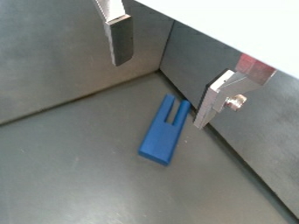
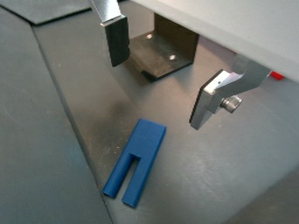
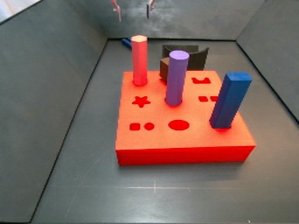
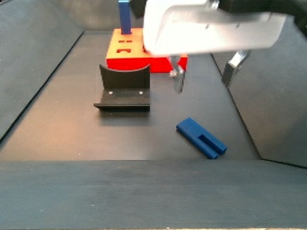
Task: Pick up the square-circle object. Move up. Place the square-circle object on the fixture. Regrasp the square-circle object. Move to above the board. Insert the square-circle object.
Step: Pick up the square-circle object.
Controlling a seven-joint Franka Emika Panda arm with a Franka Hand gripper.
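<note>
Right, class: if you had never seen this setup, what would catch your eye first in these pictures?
The red board at the floor's middle in a side view, with its red, purple and blue pegs standing up. Next, the small blue object lying flat on the grey floor, with the open gripper hovering above it, holding nothing. The black fixture sits between object and board.

I see a dull grey floor (image 4: 84, 135) below the hand (image 4: 204, 75), enclosed by sloped grey walls (image 3: 52, 48).

In a side view, the square-circle object (image 4: 202, 137) lies flat on the floor, right of the fixture (image 4: 122, 87); the gripper (image 4: 202, 74) hangs above, fingers apart; the board (image 4: 127, 52) sits behind the fixture.
</note>
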